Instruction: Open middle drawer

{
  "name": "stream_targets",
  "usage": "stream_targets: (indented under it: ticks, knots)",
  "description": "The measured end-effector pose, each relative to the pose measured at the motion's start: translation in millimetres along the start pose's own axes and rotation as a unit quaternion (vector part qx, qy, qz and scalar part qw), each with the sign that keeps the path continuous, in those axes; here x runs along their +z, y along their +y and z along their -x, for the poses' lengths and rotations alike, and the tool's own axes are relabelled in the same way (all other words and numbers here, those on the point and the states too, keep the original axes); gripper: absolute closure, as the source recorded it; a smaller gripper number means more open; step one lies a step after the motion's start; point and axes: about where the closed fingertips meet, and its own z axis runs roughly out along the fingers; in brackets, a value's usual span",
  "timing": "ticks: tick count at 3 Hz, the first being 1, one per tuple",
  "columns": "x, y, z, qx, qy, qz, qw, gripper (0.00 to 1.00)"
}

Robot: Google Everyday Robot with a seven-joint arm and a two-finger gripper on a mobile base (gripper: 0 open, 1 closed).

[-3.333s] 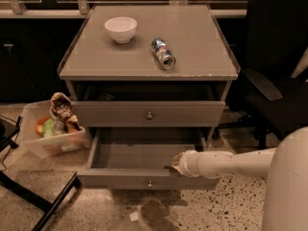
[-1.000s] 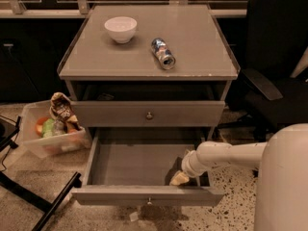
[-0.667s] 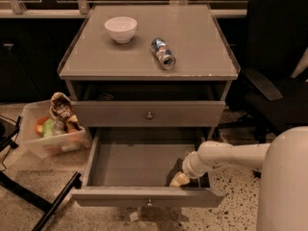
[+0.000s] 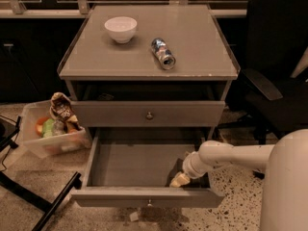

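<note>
The middle drawer is pulled well out of the grey-brown cabinet. Its plain grey inside shows, and its small round knob sits at the centre of the front. My gripper reaches in from the right on a white arm. It is low inside the drawer at the right front corner, just behind the front panel. The shorter drawer above is closed. Most of what is below the open drawer is hidden by it.
A white bowl and a can lying on its side rest on the cabinet top. A clear bin of snacks stands on the floor at left. A black office chair is at right. A dark bar crosses the floor at lower left.
The middle drawer has come much farther out than 3.3 s ago, with the gripper moving forward with it. Over the last second drawer and gripper have barely moved.
</note>
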Motion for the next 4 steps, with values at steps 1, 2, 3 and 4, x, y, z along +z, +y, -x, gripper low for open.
stream_targets:
  ticks: [1,2,3,4]
  knots:
    - [2,4,-3,0.002,0.001,0.013,0.9999,0.00]
    - [5,12,-9,0.008,-0.001,0.028,0.9996,0.00]
    - [5,10,-8,0.008,-0.001,0.028,0.9996,0.00]
    - [5,19,-13,0.013,-0.002,0.041,0.9991,0.18]
